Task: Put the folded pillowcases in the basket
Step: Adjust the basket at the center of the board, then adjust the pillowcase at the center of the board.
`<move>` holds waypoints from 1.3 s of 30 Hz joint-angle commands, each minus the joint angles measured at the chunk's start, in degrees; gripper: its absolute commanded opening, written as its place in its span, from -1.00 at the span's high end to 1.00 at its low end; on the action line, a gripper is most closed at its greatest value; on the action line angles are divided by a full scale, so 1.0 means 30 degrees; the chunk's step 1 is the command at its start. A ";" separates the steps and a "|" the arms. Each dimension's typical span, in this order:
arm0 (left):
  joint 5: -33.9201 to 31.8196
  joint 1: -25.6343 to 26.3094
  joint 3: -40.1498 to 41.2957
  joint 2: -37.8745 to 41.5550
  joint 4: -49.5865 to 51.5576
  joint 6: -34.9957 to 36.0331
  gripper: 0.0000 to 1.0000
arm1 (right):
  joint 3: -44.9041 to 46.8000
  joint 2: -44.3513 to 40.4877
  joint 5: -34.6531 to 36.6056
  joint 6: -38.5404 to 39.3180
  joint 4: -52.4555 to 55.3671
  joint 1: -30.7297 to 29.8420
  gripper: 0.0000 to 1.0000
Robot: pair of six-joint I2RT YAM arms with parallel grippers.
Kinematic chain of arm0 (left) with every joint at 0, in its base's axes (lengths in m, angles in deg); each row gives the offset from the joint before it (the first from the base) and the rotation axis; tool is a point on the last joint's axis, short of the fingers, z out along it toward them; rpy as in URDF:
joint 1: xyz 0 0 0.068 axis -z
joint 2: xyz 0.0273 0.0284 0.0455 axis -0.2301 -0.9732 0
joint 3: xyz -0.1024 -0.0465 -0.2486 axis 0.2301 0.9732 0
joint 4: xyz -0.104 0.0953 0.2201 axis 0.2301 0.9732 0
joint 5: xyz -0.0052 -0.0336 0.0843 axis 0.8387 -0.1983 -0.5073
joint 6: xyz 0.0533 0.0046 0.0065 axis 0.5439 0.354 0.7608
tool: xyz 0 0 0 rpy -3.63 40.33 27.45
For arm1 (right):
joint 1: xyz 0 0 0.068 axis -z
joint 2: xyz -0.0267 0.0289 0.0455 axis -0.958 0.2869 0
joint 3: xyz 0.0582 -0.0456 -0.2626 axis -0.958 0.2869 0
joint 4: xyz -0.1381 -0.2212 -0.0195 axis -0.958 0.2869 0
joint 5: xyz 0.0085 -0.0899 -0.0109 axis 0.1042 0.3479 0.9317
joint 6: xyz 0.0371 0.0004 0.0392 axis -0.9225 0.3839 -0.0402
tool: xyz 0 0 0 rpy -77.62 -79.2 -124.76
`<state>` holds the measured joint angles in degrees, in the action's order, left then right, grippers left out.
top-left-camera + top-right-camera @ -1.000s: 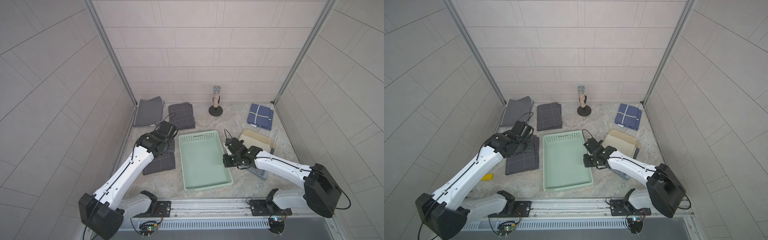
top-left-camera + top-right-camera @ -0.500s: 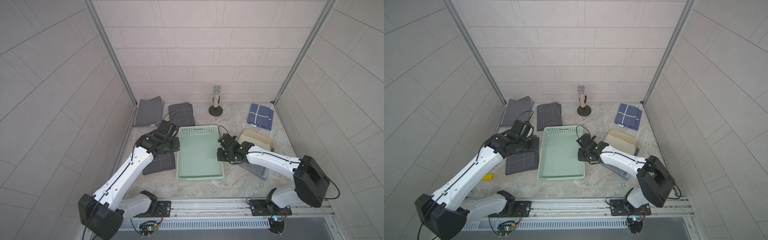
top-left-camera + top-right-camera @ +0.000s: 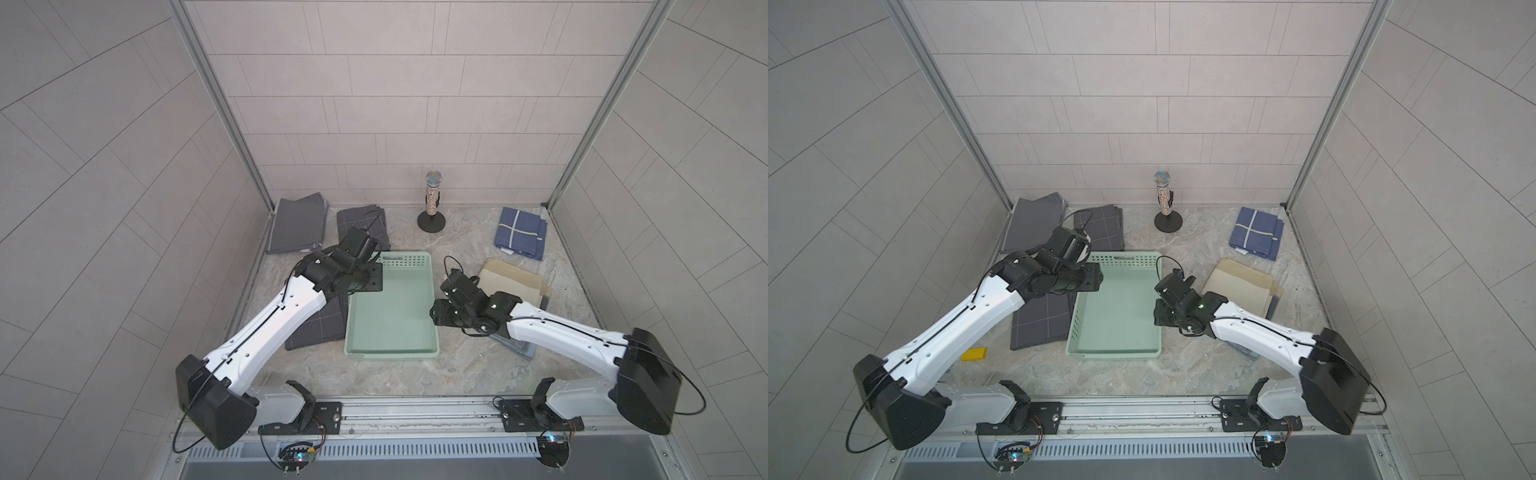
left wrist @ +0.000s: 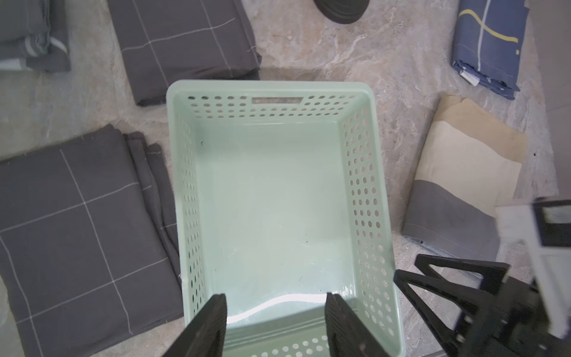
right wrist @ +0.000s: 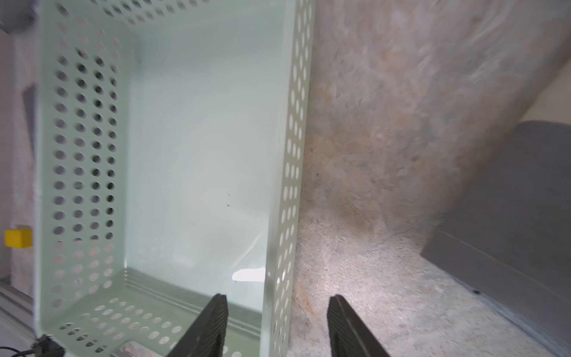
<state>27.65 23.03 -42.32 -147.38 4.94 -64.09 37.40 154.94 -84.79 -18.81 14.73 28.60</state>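
Note:
The mint-green basket (image 3: 390,353) (image 3: 1113,353) stands empty mid-table, its perforated walls filling the left wrist view (image 4: 364,185). Folded pillowcases lie around it: a dark grey checked one (image 3: 320,328) (image 4: 77,231) against its left side and a beige one (image 3: 511,278) (image 4: 469,160) to its right. My left gripper (image 3: 372,276) (image 4: 275,296) hangs open over the basket's far left corner, holding nothing. My right gripper (image 3: 436,313) (image 5: 278,296) is open astride the basket's right wall (image 5: 278,247), with neither finger touching it.
At the back lie a plain grey cloth (image 3: 297,224), a second checked grey cloth (image 3: 361,224) and a blue cloth (image 3: 519,232). A sparkly microphone on a black stand (image 3: 432,199) stands at the back centre. A small yellow block (image 3: 973,354) sits front left.
My right gripper was shut on the basket's right side and slid it away from the front edge and leftward, squaring it. That gripper has now opened and let go of it.

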 commanded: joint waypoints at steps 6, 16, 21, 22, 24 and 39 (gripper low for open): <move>-0.2796 0.4248 -0.4402 -0.4384 0.0030 0.0493 0.27 | 0.2643 -0.3029 -0.0154 0.4282 0.2796 0.9471 0.97; 0.0448 0.5419 -0.4213 -0.6562 -0.3898 -0.0427 0.63 | 0.0954 0.6000 -0.4004 0.3869 -0.1159 1.2707 1.00; 0.0225 0.5432 -0.4160 -0.6570 -0.4167 -0.0511 0.17 | 0.1645 0.7761 -0.4309 0.3207 -0.2102 1.0599 1.00; 0.0136 0.5411 -0.4273 -0.6569 -0.4138 -0.0461 0.14 | 0.1986 0.7802 -0.4558 0.2993 -0.2206 1.0163 1.00; 0.0098 0.5425 -0.4614 -0.6698 -0.3963 -0.0345 0.11 | 0.2754 0.7497 -0.5121 0.2466 -0.2405 0.9569 1.00; 0.1084 0.6220 -0.8820 -1.0494 -0.2816 0.0113 0.10 | 0.5685 -0.3150 -0.3272 0.2620 0.4499 0.8434 1.00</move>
<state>30.23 40.26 -64.63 -175.79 -5.25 -64.99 55.41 150.65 -97.58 -11.16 19.89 53.78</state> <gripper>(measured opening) 0.445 0.054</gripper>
